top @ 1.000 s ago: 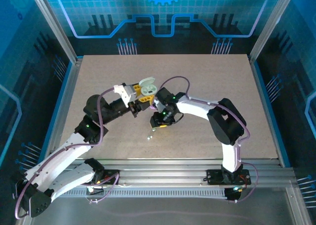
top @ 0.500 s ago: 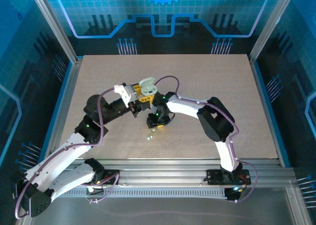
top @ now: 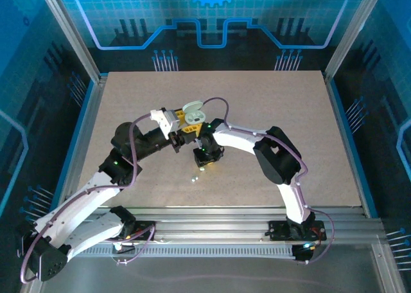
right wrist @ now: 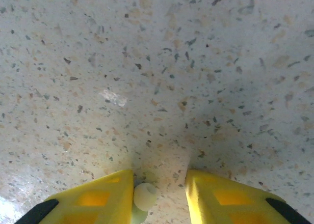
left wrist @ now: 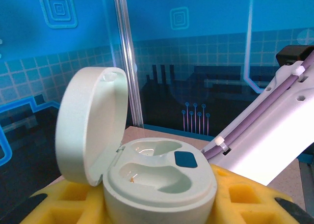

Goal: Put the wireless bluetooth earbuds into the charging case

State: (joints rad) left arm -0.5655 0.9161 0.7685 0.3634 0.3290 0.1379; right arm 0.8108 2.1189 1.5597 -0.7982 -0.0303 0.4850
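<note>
On the left, my left gripper (top: 184, 124) is clenched on the open case (left wrist: 159, 180), lid (left wrist: 91, 126) up and both sockets looking empty. To the right, my right gripper (right wrist: 159, 197) points down at the table (right wrist: 157, 62), its fingers (right wrist: 98, 204) released and straddling a pale earbud (right wrist: 143, 195). The earbud touches one finger with a gap to the other, so it is not pinched yet. I judge this the pickup. Next I must close gently, lift, and line it up over a socket.

A speckled beige table (top: 270, 100) sits inside blue circuit-patterned walls (top: 257, 17) with aluminium posts (top: 70, 33).

White arms (top: 239, 137), purple cables (left wrist: 245, 126), yellow claw fingers (right wrist: 98, 199).
</note>
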